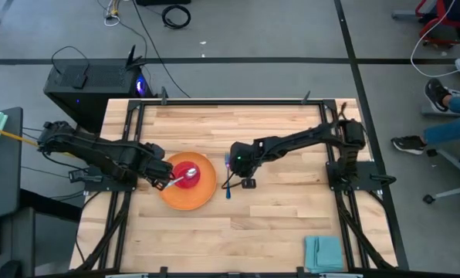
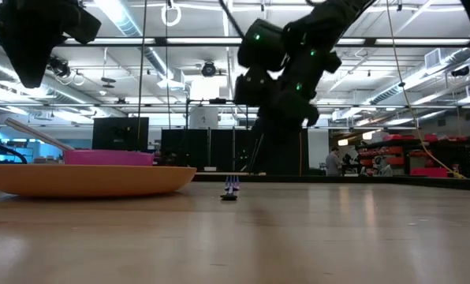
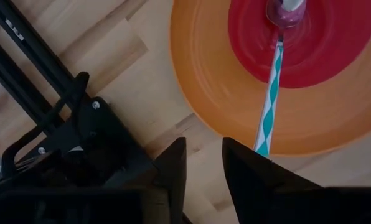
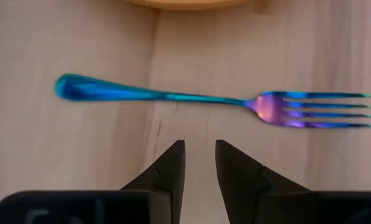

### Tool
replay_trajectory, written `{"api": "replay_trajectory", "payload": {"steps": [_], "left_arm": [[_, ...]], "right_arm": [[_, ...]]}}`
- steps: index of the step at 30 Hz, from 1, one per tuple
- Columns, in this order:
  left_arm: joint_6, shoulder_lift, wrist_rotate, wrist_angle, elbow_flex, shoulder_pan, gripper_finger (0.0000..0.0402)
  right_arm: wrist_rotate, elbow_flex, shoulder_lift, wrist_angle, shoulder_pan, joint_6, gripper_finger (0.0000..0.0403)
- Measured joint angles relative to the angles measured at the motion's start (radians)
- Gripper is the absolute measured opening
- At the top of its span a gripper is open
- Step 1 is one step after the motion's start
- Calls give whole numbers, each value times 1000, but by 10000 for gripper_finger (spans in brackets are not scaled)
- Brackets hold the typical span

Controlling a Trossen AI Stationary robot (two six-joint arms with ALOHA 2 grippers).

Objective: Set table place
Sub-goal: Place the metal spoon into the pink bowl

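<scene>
From above, the left gripper (image 1: 162,176) hides part of the orange plate (image 1: 201,198); red bowl (image 1: 185,173) and spoon (image 1: 193,174) sit on it. Low view: fork (image 2: 231,189) looks tiny, perhaps foreshortened. Wrist views: right gripper (image 4: 200,163) released above the fork; left fingers parted, empty.

The right gripper (image 4: 199,163) is hanging above bare table (image 1: 292,224), its fingers a narrow gap apart, with the fork (image 4: 210,102) lying crosswise just ahead of its tips and the plate (image 1: 203,194) rim just past that. The left gripper (image 3: 204,165), fingers nearly together, is hovering at the plate's other edge, where the cup (image 1: 185,174) and spoon (image 3: 271,93) are filling the middle. A black rail (image 3: 30,68) is running close beside it.
</scene>
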State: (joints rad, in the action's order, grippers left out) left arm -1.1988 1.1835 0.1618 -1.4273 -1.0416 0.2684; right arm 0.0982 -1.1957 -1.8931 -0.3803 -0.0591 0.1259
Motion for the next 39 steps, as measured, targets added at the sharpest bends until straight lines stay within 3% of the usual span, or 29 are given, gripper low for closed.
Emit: {"api": "replay_trajectory", "payload": {"steps": [39], "left_arm": [[17,1,14,39,0,0,116]], "right_arm": [[-12,54,-99,256,0,-46,95]]}}
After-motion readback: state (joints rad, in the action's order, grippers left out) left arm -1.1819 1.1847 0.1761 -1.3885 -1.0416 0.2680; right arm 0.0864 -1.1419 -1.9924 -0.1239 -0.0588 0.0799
